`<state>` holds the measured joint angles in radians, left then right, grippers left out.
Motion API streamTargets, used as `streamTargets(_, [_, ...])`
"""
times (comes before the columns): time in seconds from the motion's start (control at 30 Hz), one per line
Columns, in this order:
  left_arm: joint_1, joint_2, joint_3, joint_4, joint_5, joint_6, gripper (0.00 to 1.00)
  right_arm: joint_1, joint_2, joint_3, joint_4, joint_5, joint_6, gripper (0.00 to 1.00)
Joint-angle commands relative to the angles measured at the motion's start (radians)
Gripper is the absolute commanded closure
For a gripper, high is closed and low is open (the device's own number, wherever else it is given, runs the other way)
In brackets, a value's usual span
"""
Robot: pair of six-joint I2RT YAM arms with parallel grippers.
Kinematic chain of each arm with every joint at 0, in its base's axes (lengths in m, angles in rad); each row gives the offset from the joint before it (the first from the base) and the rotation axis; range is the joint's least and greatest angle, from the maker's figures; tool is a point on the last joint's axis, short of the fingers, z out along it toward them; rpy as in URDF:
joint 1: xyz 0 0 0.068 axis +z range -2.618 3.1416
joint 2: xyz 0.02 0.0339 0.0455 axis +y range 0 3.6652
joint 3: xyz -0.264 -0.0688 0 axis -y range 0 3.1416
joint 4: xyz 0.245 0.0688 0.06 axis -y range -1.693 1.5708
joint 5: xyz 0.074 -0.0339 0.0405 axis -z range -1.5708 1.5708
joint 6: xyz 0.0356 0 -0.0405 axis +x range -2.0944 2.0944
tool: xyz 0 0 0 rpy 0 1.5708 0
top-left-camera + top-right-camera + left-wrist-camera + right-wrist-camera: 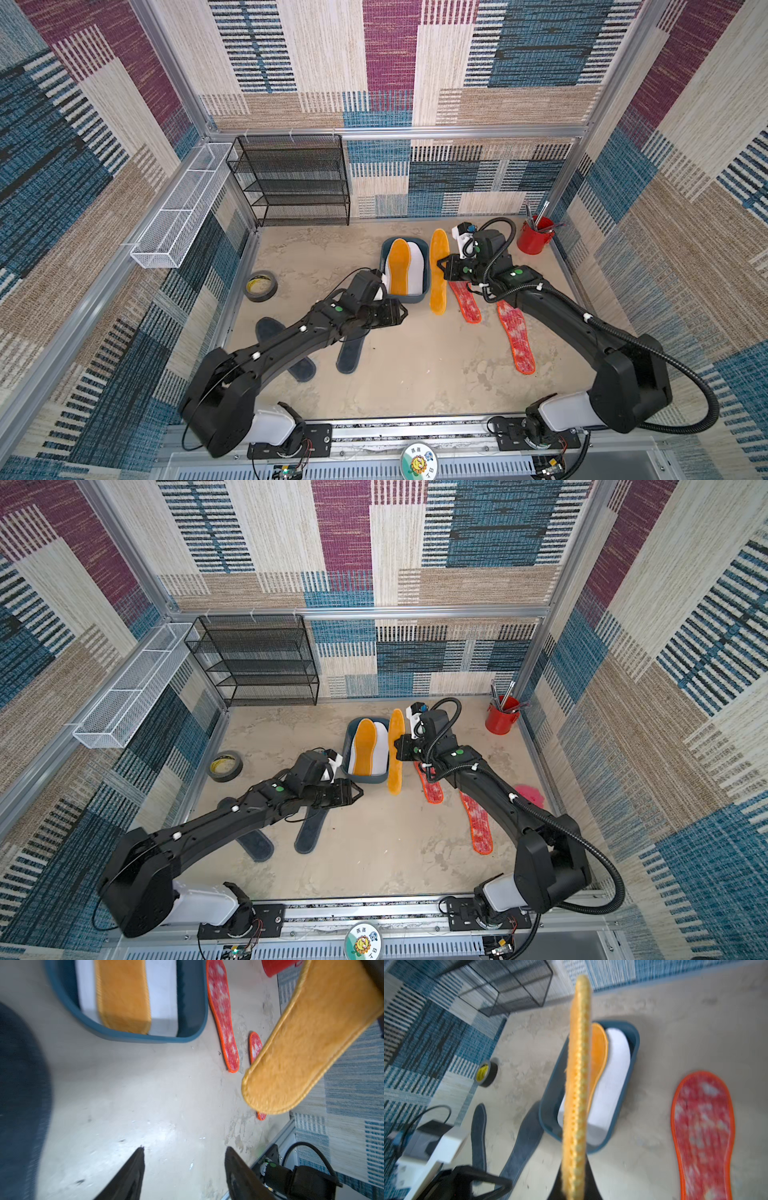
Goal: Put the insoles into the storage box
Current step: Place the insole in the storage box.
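**Note-taker:** While the right gripper [441, 270] is pinched shut on the orange-yellow insole [438, 249], log where you have it. It is held off the floor, turned up on edge or close to it. It sits just beside the storage box [405, 300] on the right arm's side, lengthwise with the box.

**Operator:** Why on edge?

**Note-taker:** My reading is that you took it by one long side near mid-length, so the flat pad stands up in the jaws (the right wrist view shows little but its stitched edge). Held so, it should clear the low wall, and then it wants tipping flat.

**Operator:** Box contents?

**Note-taker:** The matching insole [400, 266] lies on the white insoles [419, 266], which cover most of the bottom. Stacked flat, they leave room on top, I judge.

**Operator:** And my other arm?

**Note-taker:** Your left gripper [185, 1150] has its jaws well apart with nothing between them, over bare floor near the box's front end. It is probably placed clear of the drop, and it is close to the dark grey insoles [351, 359]. The red-white insoles [518, 345] lie flat by the right arm, apart from the box.
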<state>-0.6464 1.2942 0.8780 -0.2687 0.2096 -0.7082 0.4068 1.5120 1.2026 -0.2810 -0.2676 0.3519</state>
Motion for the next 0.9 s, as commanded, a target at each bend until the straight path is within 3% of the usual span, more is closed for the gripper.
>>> streamTargets(0.0, [0.047, -0.128, -0.039, -0.075, -0.105, 0.069, 0.29, -0.002, 0.111, 0.104, 0.018, -0.051, -0.05, 1.0])
streamTargets(0.2, [0.098, -0.315, -0.059, -0.184, -0.202, 0.15, 0.15, -0.006, 0.362, 0.345, 0.019, -0.106, -0.127, 1.0])
streamTargets(0.43, [0.13, -0.407, -0.082, -0.225, -0.242, 0.167, 0.13, -0.02, 0.542, 0.568, -0.002, -0.151, -0.131, 1.0])
streamTargets(0.87, [0.163, -0.419, -0.1, -0.226, -0.241, 0.171, 0.13, -0.046, 0.6, 0.475, 0.119, -0.26, -0.028, 1.0])
